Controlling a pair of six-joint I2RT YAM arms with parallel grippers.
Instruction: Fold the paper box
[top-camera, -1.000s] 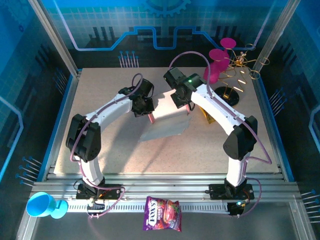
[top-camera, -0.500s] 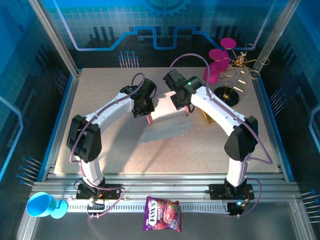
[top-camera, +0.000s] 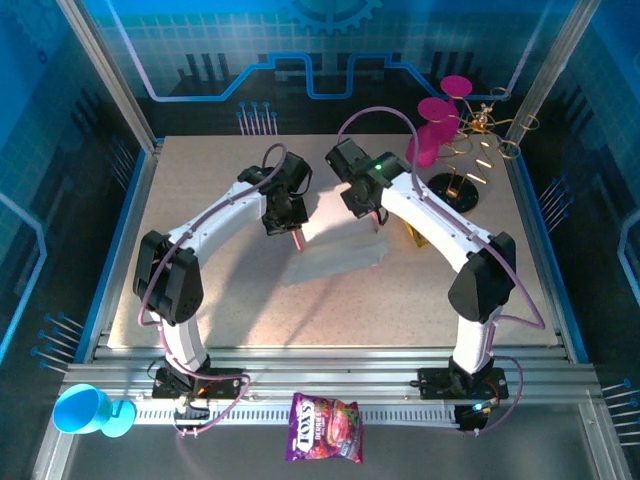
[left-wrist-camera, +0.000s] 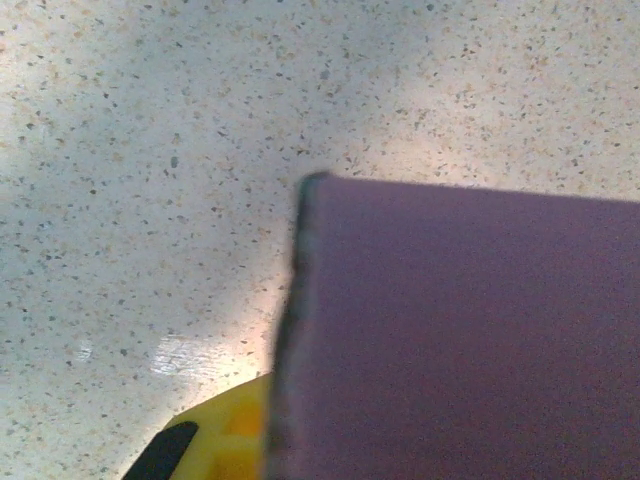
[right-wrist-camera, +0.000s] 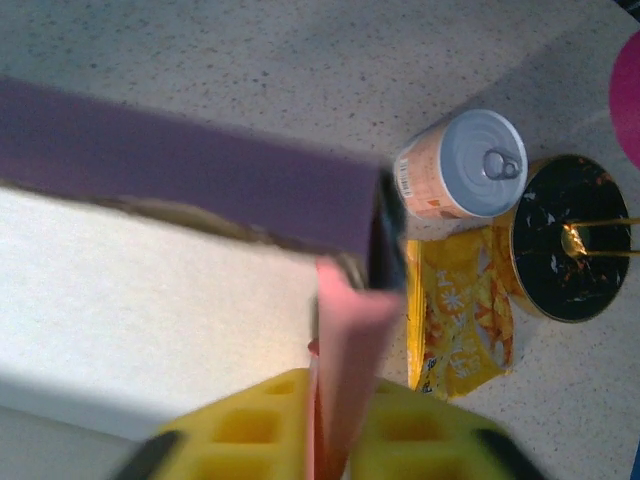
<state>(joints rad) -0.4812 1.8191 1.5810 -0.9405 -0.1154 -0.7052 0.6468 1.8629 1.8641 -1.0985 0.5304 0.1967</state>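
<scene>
Now the box (top-camera: 340, 265) is seen over the table (top-camera: 260, 320) centre about as wide as one second earlier, its pink flap clamped by the right gripper (right-wrist-camera: 338, 405), while the left gripper (top-camera: 296, 237) is closed on its other edge.

Table (top-camera: 190, 190) left side and near edge bare, box (top-camera: 335, 260) spans the middle, can (right-wrist-camera: 462, 165), yellow packet (right-wrist-camera: 455, 315), stand (top-camera: 455, 188), cups (top-camera: 437, 125) crowd far right corner.

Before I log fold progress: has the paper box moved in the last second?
Yes. From above, the paper box now shows about as wide as before, but its right end looks slightly nearer the yellow snack packet.
</scene>
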